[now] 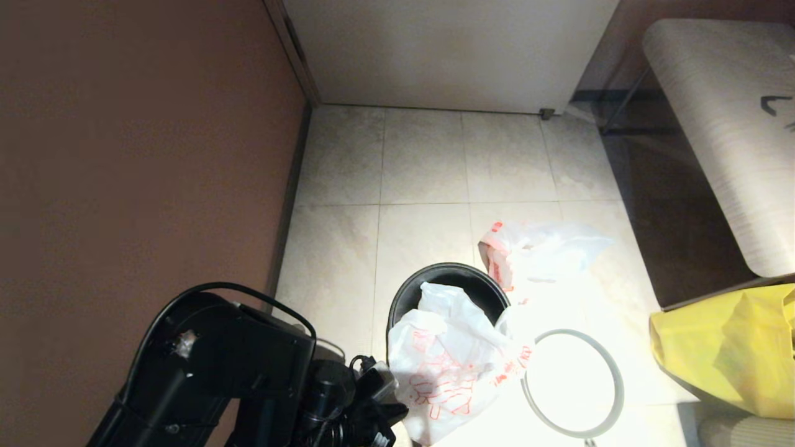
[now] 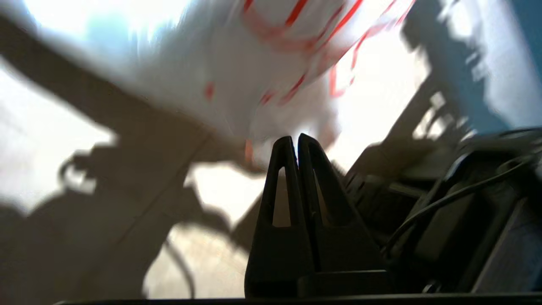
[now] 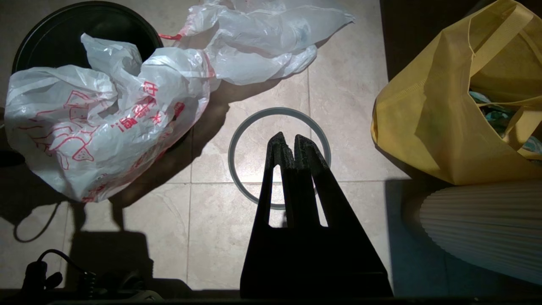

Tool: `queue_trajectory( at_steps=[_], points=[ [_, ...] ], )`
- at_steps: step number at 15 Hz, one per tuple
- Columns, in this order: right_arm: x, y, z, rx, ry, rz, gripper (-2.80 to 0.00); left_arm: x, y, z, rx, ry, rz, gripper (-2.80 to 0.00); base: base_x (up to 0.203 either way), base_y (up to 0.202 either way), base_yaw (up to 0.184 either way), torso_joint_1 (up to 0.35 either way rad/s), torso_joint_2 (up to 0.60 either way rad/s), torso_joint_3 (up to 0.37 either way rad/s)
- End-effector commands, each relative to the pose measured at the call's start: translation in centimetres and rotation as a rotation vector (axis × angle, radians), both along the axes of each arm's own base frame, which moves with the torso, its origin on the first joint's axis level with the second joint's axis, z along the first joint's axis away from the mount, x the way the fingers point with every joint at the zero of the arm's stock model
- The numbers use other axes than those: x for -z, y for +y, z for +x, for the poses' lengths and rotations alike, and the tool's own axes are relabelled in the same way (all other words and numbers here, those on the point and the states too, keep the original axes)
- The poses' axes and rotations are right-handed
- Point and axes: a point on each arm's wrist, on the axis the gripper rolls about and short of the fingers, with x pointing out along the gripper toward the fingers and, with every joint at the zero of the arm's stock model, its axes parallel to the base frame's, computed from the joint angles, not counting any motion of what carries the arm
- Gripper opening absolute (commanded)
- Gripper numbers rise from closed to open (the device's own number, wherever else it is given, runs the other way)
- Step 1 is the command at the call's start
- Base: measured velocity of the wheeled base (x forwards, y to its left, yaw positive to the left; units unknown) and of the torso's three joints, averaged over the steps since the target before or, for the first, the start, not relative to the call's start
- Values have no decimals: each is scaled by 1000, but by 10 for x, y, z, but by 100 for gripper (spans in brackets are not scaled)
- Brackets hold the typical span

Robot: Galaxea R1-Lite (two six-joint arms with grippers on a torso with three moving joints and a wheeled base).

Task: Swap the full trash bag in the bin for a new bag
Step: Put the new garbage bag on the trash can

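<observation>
The black bin [image 1: 445, 274] stands on the tiled floor, its grey hoop [image 1: 619, 385] lying loose on the tiles to its right. The new bag [image 1: 444, 366], white with red print, is draped over the bin's near rim. My left gripper [image 1: 388, 406] is at that bag's lower left edge; in the left wrist view the left gripper [image 2: 295, 137] is shut and the bag [image 2: 237, 72] narrows down to its tips. The full trash bag [image 1: 540, 254] lies on the floor just right of and beyond the bin. My right gripper [image 3: 287, 137] hangs shut and empty above the hoop [image 3: 279, 110].
A big yellow bag [image 1: 733, 347] stands at the right, next to a ribbed pale cushion [image 3: 478, 228]. A pale bench [image 1: 720, 124] runs along the right side. A brown wall [image 1: 143, 155] closes the left. Bare tiles lie beyond the bin.
</observation>
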Motion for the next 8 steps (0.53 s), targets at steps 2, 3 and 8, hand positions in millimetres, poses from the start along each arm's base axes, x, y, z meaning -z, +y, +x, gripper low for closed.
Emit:
queue_trajectory(
  at_steps=[2, 3, 8],
  points=[
    [0, 0, 0, 0, 1, 0, -280, 0, 3, 0, -42, 2, 43, -280, 0, 0, 0, 0, 0, 0],
    [0, 0, 0, 0, 1, 0, -280, 2, 5, 0, -49, 13, 52, -280, 0, 0, 0, 0, 0, 0],
    [0, 0, 0, 0, 1, 0, -280, 5, 9, 1, -44, 17, 58, 0, 0, 0, 0, 0, 0, 0]
  ],
)
